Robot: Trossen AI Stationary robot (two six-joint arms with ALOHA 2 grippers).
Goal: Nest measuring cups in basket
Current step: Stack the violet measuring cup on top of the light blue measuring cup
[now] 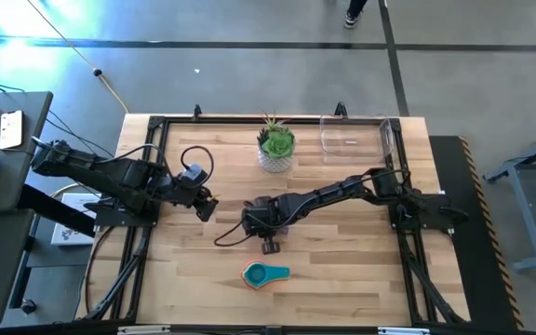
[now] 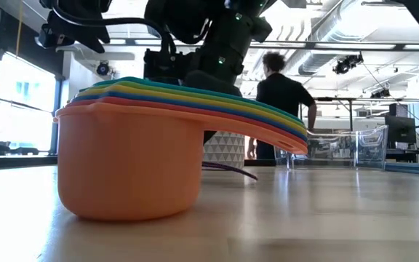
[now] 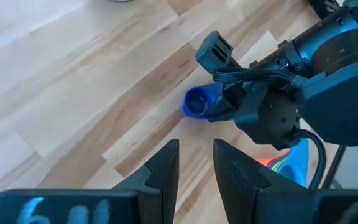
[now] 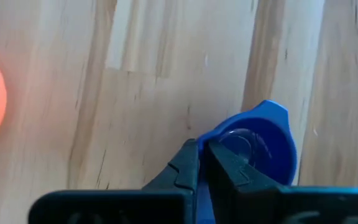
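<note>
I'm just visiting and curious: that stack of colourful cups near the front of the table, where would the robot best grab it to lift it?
Probably by the fanned flat handles, pinched from above at the stack of cups. They jut sideways off the round bowls, which look too wide for the fingers. The right gripper already holds the blue cup by its handle.

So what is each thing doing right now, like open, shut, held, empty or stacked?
Right end effector: shut on the blue cup, mid-table.
Blue cup: held above the wood.
Left end effector: open, holding nothing, at the table's left.
Stack of cups: nested, orange outermost, sitting on the table, not in the basket.
Basket: empty, at the far right.
Plant pot: upright.
</note>
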